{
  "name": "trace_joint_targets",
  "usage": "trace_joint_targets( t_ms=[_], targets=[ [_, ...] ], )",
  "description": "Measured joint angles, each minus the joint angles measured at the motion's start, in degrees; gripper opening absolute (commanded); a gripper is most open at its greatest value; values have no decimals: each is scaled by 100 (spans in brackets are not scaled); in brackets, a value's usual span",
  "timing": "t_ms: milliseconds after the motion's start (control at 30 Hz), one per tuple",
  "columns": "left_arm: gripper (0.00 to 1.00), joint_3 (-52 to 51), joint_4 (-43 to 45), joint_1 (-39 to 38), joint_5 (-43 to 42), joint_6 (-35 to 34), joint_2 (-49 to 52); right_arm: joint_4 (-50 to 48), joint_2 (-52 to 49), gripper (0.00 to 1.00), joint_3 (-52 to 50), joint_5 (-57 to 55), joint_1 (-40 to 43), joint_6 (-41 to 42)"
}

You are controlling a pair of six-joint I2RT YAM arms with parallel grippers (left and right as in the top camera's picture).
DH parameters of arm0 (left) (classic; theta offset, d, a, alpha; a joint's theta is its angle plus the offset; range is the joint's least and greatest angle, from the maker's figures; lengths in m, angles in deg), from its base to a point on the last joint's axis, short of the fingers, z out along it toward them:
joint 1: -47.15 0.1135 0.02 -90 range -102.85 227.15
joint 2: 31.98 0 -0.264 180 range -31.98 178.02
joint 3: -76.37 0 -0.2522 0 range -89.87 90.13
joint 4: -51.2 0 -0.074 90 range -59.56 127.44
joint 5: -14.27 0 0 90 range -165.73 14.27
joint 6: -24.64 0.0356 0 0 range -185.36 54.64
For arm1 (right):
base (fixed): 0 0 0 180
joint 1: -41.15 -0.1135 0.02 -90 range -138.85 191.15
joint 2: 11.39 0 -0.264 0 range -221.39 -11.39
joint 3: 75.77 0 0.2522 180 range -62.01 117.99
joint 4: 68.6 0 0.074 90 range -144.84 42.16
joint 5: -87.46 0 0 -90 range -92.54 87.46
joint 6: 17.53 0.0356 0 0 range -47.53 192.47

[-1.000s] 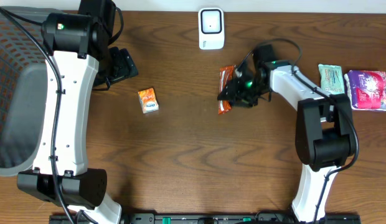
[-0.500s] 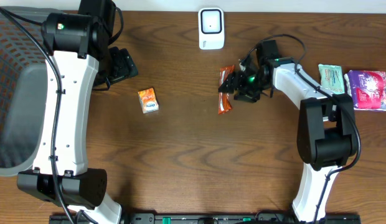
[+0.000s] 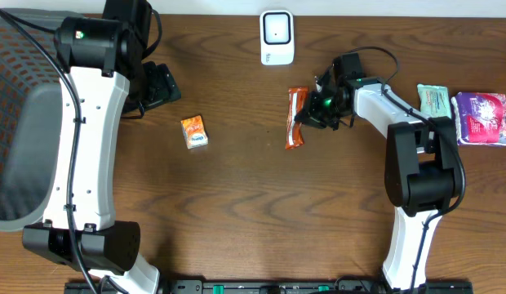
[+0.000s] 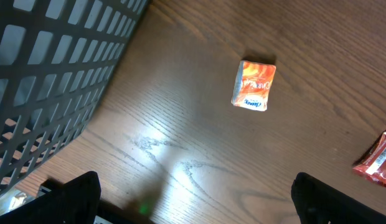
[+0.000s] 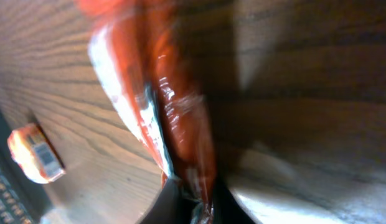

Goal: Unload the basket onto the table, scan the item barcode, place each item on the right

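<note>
Orange snack packet (image 3: 294, 132), where's it at? Asking from the overhead shot. (posted by A)

B: Just right of centre on the bench (image 3: 237, 204), lying lengthwise top to bottom. The white scanner (image 3: 277, 37) is above it at the top edge of the frame, slightly left, well apart. The right fingers (image 3: 307, 114) come in from the packet's right side and cover part of that edge.

A: What else is lying around?

B: A small orange pack (image 3: 194, 131) sits left of centre, flat and on its own. A green-white pouch (image 3: 435, 102) and a purple pack (image 3: 484, 117) lie side by side at the far right. A grey mesh basket (image 3: 16, 122) fills the left edge.

A: And the fingers?

B: The right ones are closed, pinching the packet. The right wrist view is blurry, but the wrapper (image 5: 174, 124) runs down between them (image 5: 194, 202). Can't tell if it's off the bench. The left fingers (image 4: 196, 202) are spread wide with nothing in them, above bare wood, with the small pack (image 4: 254, 85) near the top of that frame.
</note>
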Motion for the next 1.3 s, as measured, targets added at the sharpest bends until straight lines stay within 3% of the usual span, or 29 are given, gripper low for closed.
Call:
trace_joint_targets(
  t_ms=[167, 367, 533, 733, 933, 1133, 1300],
  targets=[
    [98, 0, 0, 0, 0, -2, 0, 205, -4, 1, 17, 173, 46, -79],
    [98, 0, 0, 0, 0, 0, 0, 308, -109, 1, 17, 1300, 402, -872],
    [98, 0, 0, 0, 0, 0, 0, 785, -103, 1, 85, 1134, 516, -1038],
    [98, 0, -2, 0, 2, 0, 0, 1381, 535, 1, 291, -481, 240, -1014],
    [98, 0, 0, 0, 0, -2, 0, 1880, 1257, 1, 409, -3453, -673, -367],
    [98, 0, 0, 0, 2, -2, 0, 2100, 1047, 2, 411, -5956, -1670, 560],
    [98, 0, 0, 0, 0, 0, 0, 1773, 647, 25, 411, -6511, -2151, 898]
  ],
)
